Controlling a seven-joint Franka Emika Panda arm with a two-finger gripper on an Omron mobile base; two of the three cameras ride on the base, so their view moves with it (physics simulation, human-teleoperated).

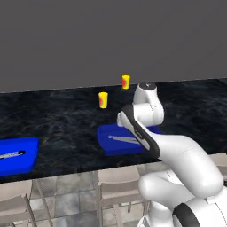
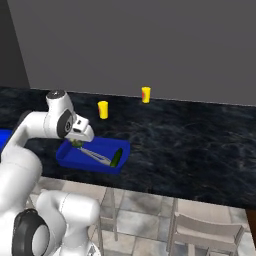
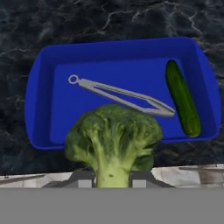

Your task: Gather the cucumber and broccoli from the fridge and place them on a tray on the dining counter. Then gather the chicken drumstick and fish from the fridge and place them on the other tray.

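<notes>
My gripper (image 3: 113,178) is shut on the pale stem of the broccoli (image 3: 113,131), holding it just above the near rim of a blue tray (image 3: 39,87) on the dining counter (image 2: 190,145). The dark green cucumber (image 3: 183,98) lies inside that tray along its right side, beside grey tongs (image 3: 122,94). From the right base view, the gripper (image 2: 77,143) hangs over the tray's (image 2: 65,156) left end, with the cucumber (image 2: 116,158) at the other end. The fridge, chicken drumstick and fish are out of view.
A second blue tray (image 1: 17,162) holding a grey utensil (image 1: 11,155) sits further left on the counter. Two yellow cups (image 1: 103,99) (image 1: 126,81) stand behind the trays. Chairs (image 1: 117,186) (image 2: 210,232) are tucked under the counter's near edge.
</notes>
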